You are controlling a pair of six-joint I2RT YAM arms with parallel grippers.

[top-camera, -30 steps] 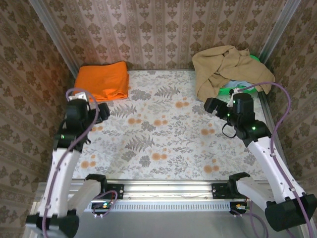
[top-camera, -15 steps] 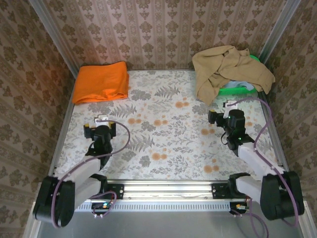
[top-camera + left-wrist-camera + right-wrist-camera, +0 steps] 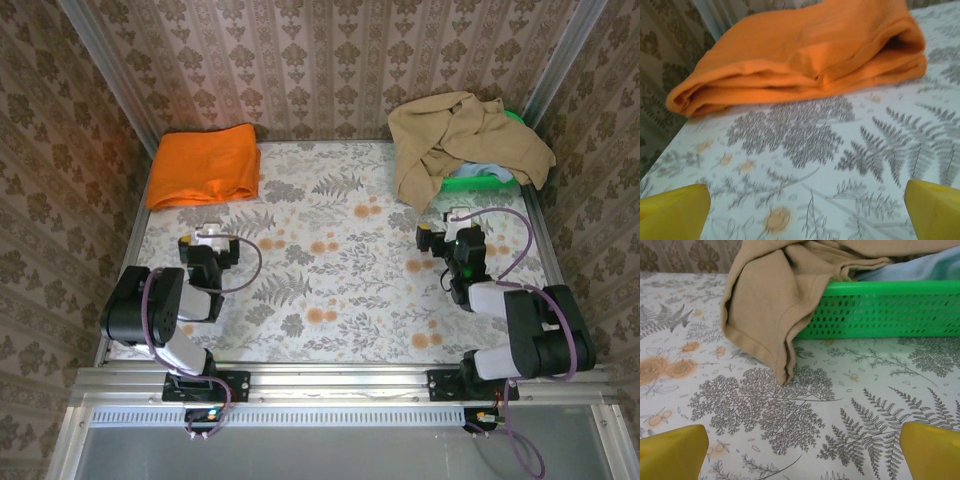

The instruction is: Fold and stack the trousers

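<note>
At the far left corner of the flowered table (image 3: 330, 275): the trousers (image 3: 205, 165), folded into a thick orange bundle, lying flat close to the back wall and the left rail, rounded fold toward the left, layered open edges toward the right. Just short of that bundle, low over the table, the left gripper (image 3: 207, 240), pointed at the trousers but apart from them, arm doubled back on itself near the left edge. Seen from the left wrist, yellow fingers (image 3: 675, 210) spread to the two bottom corners of the view, as wide as can be, nothing between them but bare printed tabletop. On the right side, the right gripper (image 3: 447, 237), likewise low and aimed at the far right corner, fingers (image 3: 672, 452) equally wide apart, holding nothing. Ahead of it, a green mesh basket (image 3: 480, 182) with a tan garment (image 3: 455, 140) heaped over it, one fold hanging over the basket's left end down onto the table. Inside the basket, under the tan cloth, something pale blue (image 3: 920, 267). Basket and tan garment well apart from the trousers, across the far edge of the table.
</note>
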